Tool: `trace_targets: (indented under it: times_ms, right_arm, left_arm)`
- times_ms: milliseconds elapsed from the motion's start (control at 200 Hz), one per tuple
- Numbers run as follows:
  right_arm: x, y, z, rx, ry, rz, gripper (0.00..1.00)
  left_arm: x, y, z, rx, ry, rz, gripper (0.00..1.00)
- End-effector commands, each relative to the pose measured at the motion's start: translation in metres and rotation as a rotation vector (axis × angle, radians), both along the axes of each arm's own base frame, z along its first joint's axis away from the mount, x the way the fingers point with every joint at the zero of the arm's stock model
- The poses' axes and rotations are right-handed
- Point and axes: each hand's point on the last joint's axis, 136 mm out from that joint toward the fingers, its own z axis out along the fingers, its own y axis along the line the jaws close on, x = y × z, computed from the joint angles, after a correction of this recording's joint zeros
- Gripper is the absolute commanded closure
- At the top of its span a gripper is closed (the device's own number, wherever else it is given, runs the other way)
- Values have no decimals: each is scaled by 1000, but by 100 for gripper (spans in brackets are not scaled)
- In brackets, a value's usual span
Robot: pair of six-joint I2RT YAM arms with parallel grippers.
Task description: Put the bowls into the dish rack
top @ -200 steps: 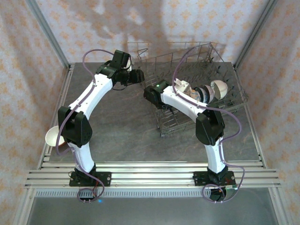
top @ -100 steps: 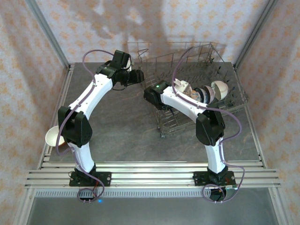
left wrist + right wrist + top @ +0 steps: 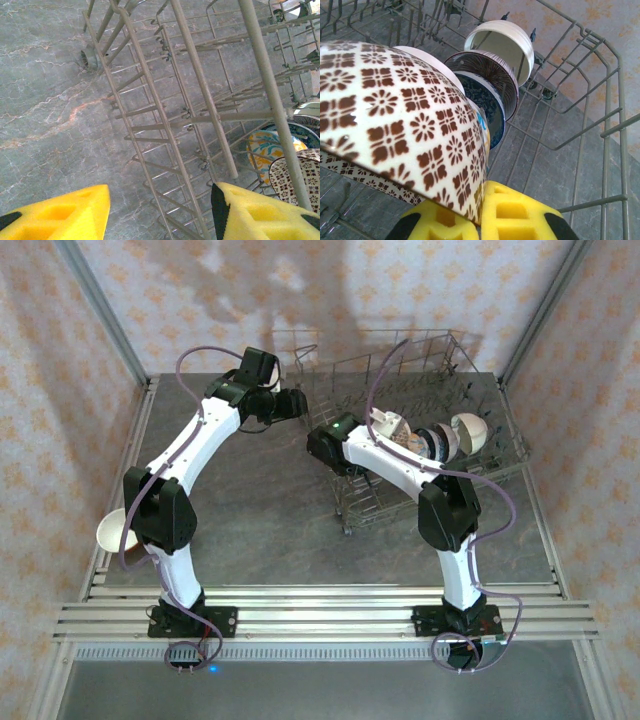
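Observation:
The wire dish rack (image 3: 492, 466) stands at the back right of the table. My right gripper (image 3: 482, 202) is shut on the rim of a cream bowl with brown flower patterns (image 3: 405, 115), holding it on edge inside the rack (image 3: 600, 100). Behind it stand a dark blue bowl (image 3: 489, 107), a brown-striped bowl (image 3: 492, 70) and a white bowl (image 3: 502, 45). From above, the held bowl (image 3: 389, 423) sits left of the racked bowls (image 3: 455, 433). My left gripper (image 3: 160, 194) is open above the rack's left end (image 3: 200, 85), nothing between its pads. Another cream bowl (image 3: 112, 532) lies at the table's left edge.
The grey marbled table top (image 3: 260, 510) stretches in front of the rack. Patterned walls with metal posts (image 3: 105, 315) close in the sides and back. The aluminium rail (image 3: 320, 615) carrying both arm bases runs along the near edge.
My right gripper has shifted the patterned bowl slightly to the right in the rack. The left arm has not moved.

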Motion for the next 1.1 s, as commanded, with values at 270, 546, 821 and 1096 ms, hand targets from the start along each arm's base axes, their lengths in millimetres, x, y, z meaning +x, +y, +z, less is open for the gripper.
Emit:
trace_targets:
  times_ms: [270, 546, 821, 1096]
  right_arm:
    - [-44, -49, -88, -504, 544, -3, 66]
    - [-31, -40, -57, -431, 435, 23, 63]
    - [2, -24, 38, -339, 224, 161, 40]
    - [24, -8, 55, -159, 233, 357, 29]
  left_arm:
    - [0, 4, -8, 23, 35, 11, 43]
    - [2, 3, -6, 26, 35, 0, 41]
    - [10, -5, 17, -1, -26, 3, 37]
    - [17, -13, 38, -9, -69, 20, 38]
